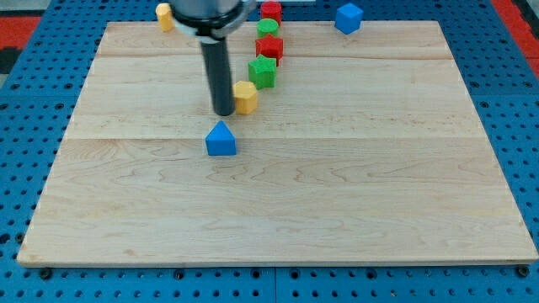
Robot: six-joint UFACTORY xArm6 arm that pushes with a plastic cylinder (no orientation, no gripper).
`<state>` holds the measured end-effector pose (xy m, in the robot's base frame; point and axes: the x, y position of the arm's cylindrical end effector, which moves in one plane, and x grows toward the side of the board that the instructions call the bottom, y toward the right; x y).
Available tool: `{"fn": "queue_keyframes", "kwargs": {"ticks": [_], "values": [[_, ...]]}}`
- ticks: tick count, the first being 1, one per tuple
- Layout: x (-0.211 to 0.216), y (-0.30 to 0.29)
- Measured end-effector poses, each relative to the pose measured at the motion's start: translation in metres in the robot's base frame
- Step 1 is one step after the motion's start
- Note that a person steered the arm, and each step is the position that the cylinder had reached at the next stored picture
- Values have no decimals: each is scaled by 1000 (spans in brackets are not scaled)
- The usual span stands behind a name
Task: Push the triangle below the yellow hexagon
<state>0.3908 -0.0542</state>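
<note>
Pale wooden worktop (pixel 337 185) carries a blue triangular block (pixel 221 140) below my tip (pixel 224 112), which touches the yellow hexagonal block (pixel 246 97); no pincer shows.

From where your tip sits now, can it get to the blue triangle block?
Probably yes. My tip rests just left of the yellow hexagon block, and the blue triangle block lies directly below it in the view with bare wooden board between.

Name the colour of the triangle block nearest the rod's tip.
Blue. The triangle block shows plainly in the camera view, just below my tip.
</note>
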Motion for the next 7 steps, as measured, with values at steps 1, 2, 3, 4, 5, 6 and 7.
{"fn": "queue_keyframes", "kwargs": {"ticks": [1,2,3,4,5,6,7], "values": [[6,7],[7,15],[7,28],[6,0],[10,-51],[72,-55],[76,2]]}}
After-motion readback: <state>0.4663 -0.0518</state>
